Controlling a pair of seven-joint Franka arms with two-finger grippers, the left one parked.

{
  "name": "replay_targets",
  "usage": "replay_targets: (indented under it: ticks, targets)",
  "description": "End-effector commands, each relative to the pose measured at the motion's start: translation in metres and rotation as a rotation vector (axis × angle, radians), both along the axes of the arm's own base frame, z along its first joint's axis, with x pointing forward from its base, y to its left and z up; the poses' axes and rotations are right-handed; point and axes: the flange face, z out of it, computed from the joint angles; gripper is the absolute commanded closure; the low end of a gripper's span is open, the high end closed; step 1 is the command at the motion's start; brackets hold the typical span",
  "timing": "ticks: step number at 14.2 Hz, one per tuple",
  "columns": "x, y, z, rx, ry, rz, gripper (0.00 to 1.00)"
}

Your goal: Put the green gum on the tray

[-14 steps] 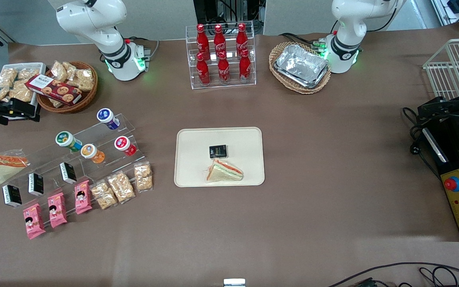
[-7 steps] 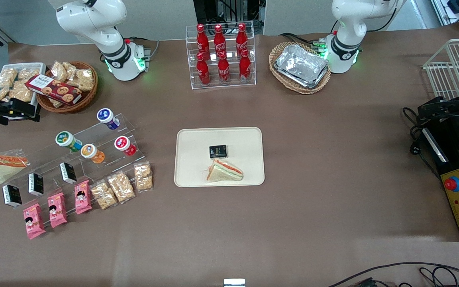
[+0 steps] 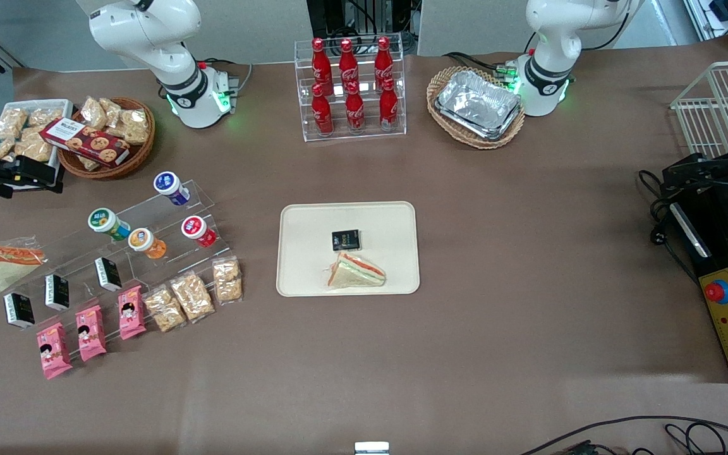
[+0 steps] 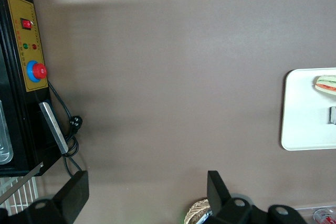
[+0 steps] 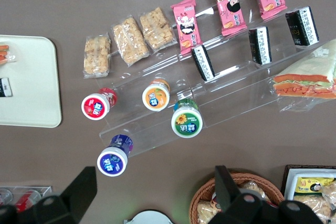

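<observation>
From the front view, your green gum [image 3: 107, 223] sits on the clear stepped stand [image 3: 149, 237], farther from the camera than the orange canister [image 3: 145, 242] and well apart from the tray [image 3: 347, 248]. Expect a light, rigid, smooth canister that may slip; take it across the body just under the lid. The right wrist view shows what the front cannot: the gripper [image 5: 152, 195] hangs above the stand with its fingers [image 5: 81, 184] spread and empty, the green gum [image 5: 187, 119] near them.

Nothing has shifted; the gripper [image 5: 152, 195] (fingers spread) hangs unmoved.
</observation>
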Motion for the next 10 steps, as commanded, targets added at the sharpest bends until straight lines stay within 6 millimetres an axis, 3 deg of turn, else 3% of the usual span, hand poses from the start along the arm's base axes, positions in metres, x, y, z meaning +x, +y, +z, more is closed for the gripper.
replay_targets:
  ticks: [1,10]
  targets:
    - [-0.0032,-0.0031,-0.0006,-0.006,0.014,-0.006,0.0]
    - [-0.0031,-0.0119,-0.006,-0.005,0.014,-0.012,0.0]
